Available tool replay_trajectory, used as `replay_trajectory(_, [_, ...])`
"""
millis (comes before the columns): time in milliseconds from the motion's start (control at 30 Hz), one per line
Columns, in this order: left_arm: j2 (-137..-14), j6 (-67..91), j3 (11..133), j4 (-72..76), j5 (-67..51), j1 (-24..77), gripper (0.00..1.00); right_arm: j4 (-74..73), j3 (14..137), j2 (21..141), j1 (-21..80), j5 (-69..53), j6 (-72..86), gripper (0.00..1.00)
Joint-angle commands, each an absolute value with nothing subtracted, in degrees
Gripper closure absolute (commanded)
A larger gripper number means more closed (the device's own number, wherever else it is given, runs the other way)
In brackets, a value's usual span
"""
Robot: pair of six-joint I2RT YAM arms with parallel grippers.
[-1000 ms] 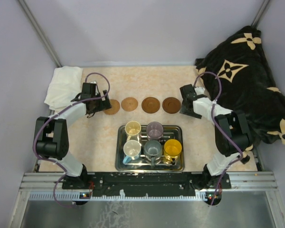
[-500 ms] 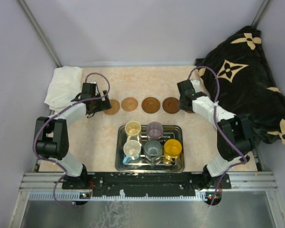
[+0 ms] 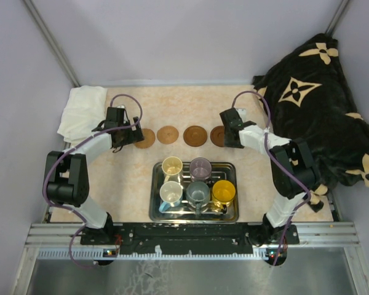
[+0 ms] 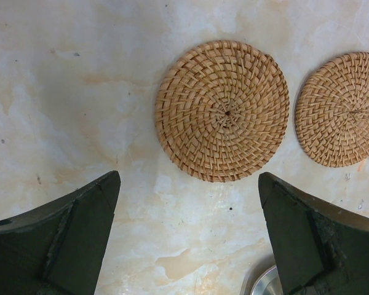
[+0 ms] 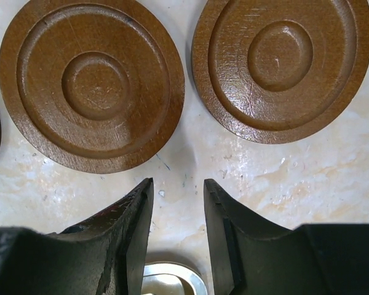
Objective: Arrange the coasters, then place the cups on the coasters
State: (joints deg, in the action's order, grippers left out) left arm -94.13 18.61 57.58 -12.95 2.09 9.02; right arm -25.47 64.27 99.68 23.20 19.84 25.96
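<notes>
Several round coasters lie in a row across the table: two woven ones (image 3: 144, 138) (image 3: 168, 134) and dark wooden ones (image 3: 195, 135). My left gripper (image 4: 189, 178) (image 3: 126, 136) stands wide open over bare table, just short of a woven coaster (image 4: 222, 110), with another (image 4: 341, 109) to its right. My right gripper (image 5: 178, 182) (image 3: 229, 134) has a narrow gap and holds nothing. It hovers before the gap between two dark coasters (image 5: 92, 86) (image 5: 283, 67) and partly covers one in the top view. Several cups, among them cream-yellow (image 3: 171, 166), purple (image 3: 200, 166) and orange-yellow (image 3: 223, 191), stand on the tray.
The metal tray (image 3: 155, 212) sits near the arm bases. A white cloth (image 3: 83, 110) lies at the back left, and a black blanket with gold flowers (image 3: 320, 104) fills the right side. Its tray rim (image 5: 172, 276) shows between my right fingers.
My right gripper has moved left along the coaster row and its jaws have narrowed. The left arm has not moved.
</notes>
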Motion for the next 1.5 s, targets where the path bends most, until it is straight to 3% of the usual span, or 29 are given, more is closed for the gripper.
replay_trajectory(0, [-93.0, 18.7, 58.1, -13.2, 2.4, 9.3, 0.01, -23.2, 65.2, 99.9, 23.2, 19.9, 25.1, 0.61])
replay_trajectory(267, [-88.2, 17.7, 54.6, -9.0, 2.2, 9.4, 0.01, -21.8, 65.5, 96.9, 23.2, 19.1, 21.6, 0.66])
replay_trajectory(567, [-82.2, 12.0, 51.4, -3.3, 0.4, 9.4, 0.00, -9.6, 66.1, 88.2, 23.0, 24.9, 13.0, 0.65])
replay_trajectory(600, [-81.9, 11.6, 51.2, -3.1, 0.2, 9.4, 0.00, -7.6, 66.3, 87.7, 22.7, 24.6, 12.3, 0.60])
replay_trajectory(700, [-81.0, 10.1, 50.7, -1.7, 0.0, 9.4, 0.00, -2.6, 67.5, 87.1, 20.3, 20.7, 12.9, 0.05])
replay_trajectory(733, [-80.8, 9.7, 50.8, -1.4, 0.1, 9.4, 0.00, -2.0, 68.2, 87.2, 19.1, 18.8, 14.5, 0.02])
replay_trajectory(867, [-80.5, 8.8, 51.8, 0.0, 0.1, 9.4, 0.00, 2.2, 68.5, 87.0, 13.8, 12.9, 21.0, 0.01])
replay_trajectory(1067, [-80.3, 8.7, 52.4, 0.7, -1.6, 9.4, 0.00, 11.7, 63.4, 83.5, 13.1, 16.5, 23.4, 0.01])
replay_trajectory(1267, [-77.0, 10.1, 49.8, -0.3, -4.0, 9.6, 0.00, 9.3, 63.2, 82.1, 13.1, 14.1, 23.0, 0.01])
replay_trajectory(1467, [-68.4, 11.5, 45.2, -3.2, -4.8, 11.0, 0.00, 8.3, 61.2, 77.1, 13.1, 13.7, 23.1, 0.27])
